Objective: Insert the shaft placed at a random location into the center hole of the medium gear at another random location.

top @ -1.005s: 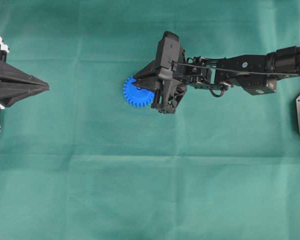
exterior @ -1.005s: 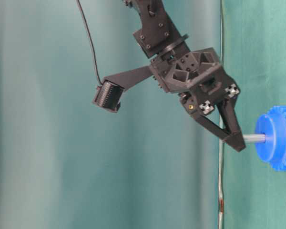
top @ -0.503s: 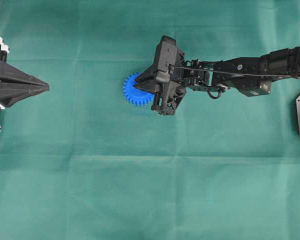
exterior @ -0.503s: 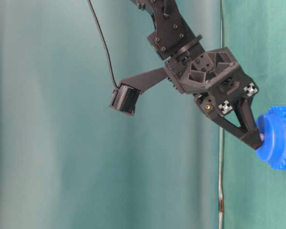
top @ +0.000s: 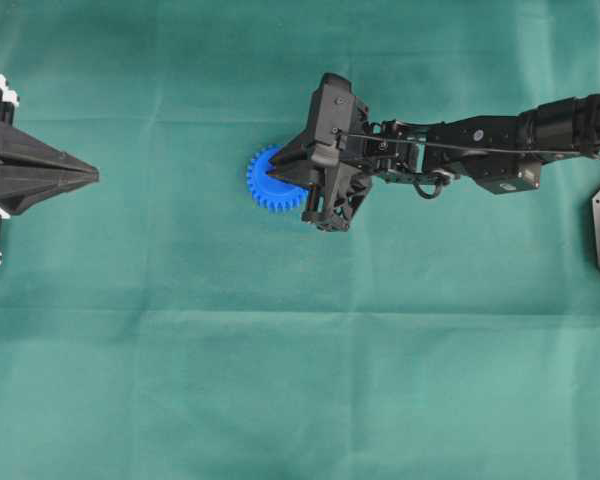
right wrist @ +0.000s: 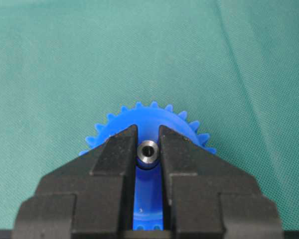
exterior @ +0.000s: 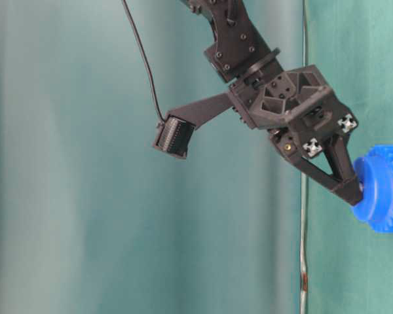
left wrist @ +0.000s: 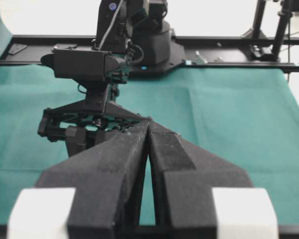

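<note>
Blue medium gear [top: 273, 182] lies flat on the green cloth [top: 280, 380]. Reaching in from the right, the right gripper [right wrist: 147, 149] tilts steeply down, fingertips at the hub, jaws narrowly pinching the shaft [right wrist: 147, 151], seemingly sunk in the center hole. Far left, the left gripper [left wrist: 148, 127] rests with jaws pressed together, empty.

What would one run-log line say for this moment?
right fingers: shut on pin | pin: at blue gear hub | left fingers: shut, idle
</note>
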Controlling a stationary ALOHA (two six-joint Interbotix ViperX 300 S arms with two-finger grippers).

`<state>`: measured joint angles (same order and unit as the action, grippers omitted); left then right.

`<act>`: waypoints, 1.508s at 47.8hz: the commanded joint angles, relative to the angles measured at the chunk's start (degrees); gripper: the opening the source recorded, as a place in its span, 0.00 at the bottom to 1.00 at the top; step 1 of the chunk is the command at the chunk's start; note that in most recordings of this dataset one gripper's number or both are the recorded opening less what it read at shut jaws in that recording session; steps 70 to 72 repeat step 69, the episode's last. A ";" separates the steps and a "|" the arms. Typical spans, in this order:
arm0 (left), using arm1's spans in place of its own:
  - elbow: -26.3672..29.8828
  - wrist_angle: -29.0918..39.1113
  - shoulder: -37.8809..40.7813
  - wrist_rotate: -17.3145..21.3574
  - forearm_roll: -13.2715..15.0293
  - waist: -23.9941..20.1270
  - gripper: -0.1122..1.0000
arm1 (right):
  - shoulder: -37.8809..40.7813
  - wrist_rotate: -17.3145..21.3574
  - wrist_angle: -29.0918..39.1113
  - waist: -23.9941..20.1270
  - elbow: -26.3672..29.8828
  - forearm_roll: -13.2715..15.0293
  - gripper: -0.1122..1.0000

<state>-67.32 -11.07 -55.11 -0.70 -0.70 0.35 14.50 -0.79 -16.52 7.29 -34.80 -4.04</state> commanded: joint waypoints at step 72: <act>1.14 0.18 -0.09 -0.09 -0.18 0.00 0.10 | -26.54 0.09 4.13 -0.97 -13.27 -0.35 0.78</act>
